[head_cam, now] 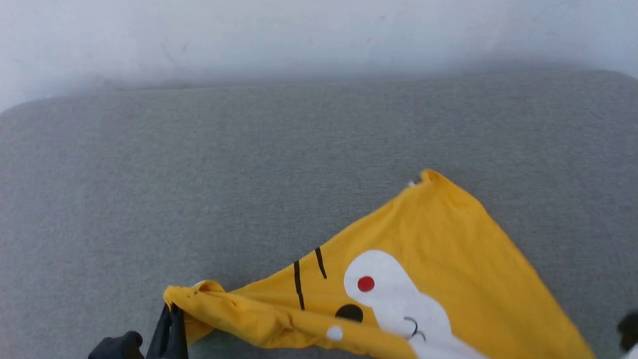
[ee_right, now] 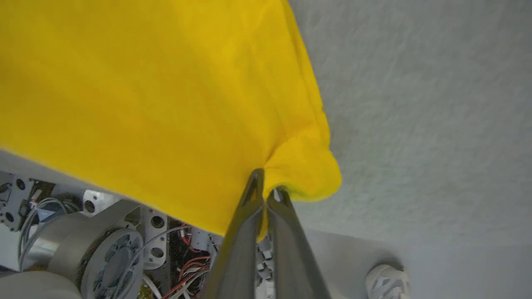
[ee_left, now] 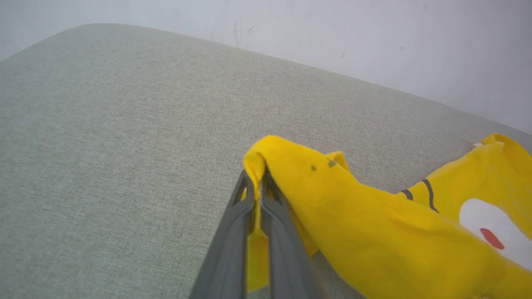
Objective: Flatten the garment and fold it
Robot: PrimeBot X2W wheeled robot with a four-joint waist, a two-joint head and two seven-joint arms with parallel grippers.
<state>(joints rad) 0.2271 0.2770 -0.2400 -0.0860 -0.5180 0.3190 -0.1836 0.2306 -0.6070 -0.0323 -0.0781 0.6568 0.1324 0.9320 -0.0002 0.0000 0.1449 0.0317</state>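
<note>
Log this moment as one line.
left gripper: shut on garment corner | right gripper: shut on garment edge | garment: print up, bunched near left gripper, on grey surface | fold: not yet done

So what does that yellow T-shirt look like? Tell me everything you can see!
The T-shirt is bright yellow, soft like cotton, printed with white patches, a red dot, a black spot and thin black lines. It's wrinkled and stretched out, not folded. Its far tip rests on the grey padded surface. The left gripper pinches one bunched corner; the right gripper pinches another edge.
</note>
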